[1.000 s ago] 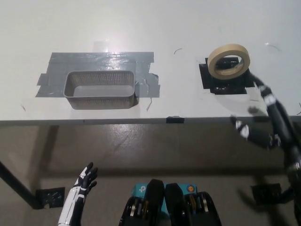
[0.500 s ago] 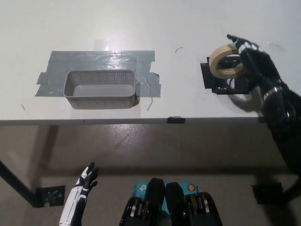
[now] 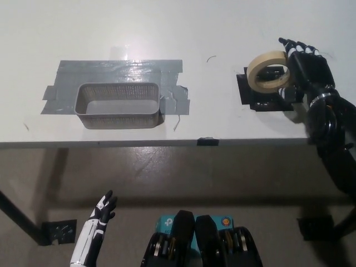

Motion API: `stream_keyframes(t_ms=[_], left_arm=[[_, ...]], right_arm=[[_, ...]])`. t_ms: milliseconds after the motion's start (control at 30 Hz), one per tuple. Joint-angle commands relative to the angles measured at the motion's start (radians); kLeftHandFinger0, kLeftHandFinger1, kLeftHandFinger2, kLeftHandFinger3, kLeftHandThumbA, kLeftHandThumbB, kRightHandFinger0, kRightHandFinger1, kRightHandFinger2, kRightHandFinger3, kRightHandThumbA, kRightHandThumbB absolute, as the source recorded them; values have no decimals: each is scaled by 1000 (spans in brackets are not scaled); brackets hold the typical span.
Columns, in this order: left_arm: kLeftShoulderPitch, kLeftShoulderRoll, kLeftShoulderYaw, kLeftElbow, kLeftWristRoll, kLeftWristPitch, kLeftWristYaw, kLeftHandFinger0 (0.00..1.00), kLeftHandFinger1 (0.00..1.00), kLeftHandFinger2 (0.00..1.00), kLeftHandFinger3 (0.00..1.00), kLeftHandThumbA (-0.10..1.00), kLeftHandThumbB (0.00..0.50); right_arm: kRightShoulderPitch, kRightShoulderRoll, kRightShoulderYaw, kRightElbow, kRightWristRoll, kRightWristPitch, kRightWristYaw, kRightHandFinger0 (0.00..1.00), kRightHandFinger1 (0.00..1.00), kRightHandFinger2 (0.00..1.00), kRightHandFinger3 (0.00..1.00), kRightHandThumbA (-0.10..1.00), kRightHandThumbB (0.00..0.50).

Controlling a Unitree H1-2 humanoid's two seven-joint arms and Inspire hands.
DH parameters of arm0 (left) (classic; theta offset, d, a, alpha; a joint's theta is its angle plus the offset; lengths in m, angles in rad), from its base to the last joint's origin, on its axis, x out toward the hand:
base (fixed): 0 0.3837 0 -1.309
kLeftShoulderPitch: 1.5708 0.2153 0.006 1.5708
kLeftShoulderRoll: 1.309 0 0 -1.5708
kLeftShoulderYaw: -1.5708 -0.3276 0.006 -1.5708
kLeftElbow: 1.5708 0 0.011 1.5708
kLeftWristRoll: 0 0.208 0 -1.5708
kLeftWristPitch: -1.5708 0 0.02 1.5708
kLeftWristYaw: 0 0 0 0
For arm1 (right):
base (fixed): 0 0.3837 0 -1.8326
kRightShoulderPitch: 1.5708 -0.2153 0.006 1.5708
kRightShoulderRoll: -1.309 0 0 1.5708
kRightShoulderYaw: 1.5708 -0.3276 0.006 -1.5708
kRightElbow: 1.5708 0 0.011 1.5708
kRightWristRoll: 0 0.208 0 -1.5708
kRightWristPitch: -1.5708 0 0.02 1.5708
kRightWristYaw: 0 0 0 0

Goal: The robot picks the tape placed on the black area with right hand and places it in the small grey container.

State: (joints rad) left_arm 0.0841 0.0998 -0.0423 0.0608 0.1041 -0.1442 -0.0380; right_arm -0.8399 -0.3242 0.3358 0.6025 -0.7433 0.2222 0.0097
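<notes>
Now the masking tape roll [image 3: 269, 72] stands tilted on the black patch [image 3: 266, 95], well right of the grey mesh container [image 3: 118, 105] on the white surface [image 3: 211, 28]. Just right of the roll, the black right robot hand [image 3: 305, 65] is open, fingers spread. Below the container, the white left robot hand [image 3: 101, 214] rests open.

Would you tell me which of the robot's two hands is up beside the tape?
The black right hand, right of the tape; the white left hand hangs below the table edge.
</notes>
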Motion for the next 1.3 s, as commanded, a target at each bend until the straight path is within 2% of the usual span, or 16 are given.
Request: stream_keyframes(t_ms=[0, 333, 700, 1167, 1267], left_arm=[[-7, 8, -4, -33, 9, -37, 0, 1000, 1000, 1000, 1000, 1000, 140], [-7, 8, -5, -30, 7, -38, -3, 1000, 1000, 1000, 1000, 1000, 138], [-4, 13, -7, -43, 6, -19, -10, 1000, 1000, 1000, 1000, 1000, 129], [-4, 15, -13, -44, 2, -21, -17, 1000, 1000, 1000, 1000, 1000, 97], [-3, 16, -13, -47, 2, -17, -17, 1000, 1000, 1000, 1000, 1000, 105]], right_arm=[[-77, -9, 11, 13, -32, 13, -45, 1000, 1000, 1000, 1000, 801, 463], [-107, -2, 42, 17, -47, 35, -26, 1000, 1000, 1000, 1000, 865, 456], [-163, 7, 44, 22, -31, 33, -17, 1000, 1000, 1000, 1000, 830, 453], [-224, 35, 64, 223, -9, 13, -34, 1000, 1000, 1000, 1000, 756, 443], [-236, 39, 69, 263, -7, 7, -40, 1000, 1000, 1000, 1000, 752, 443]])
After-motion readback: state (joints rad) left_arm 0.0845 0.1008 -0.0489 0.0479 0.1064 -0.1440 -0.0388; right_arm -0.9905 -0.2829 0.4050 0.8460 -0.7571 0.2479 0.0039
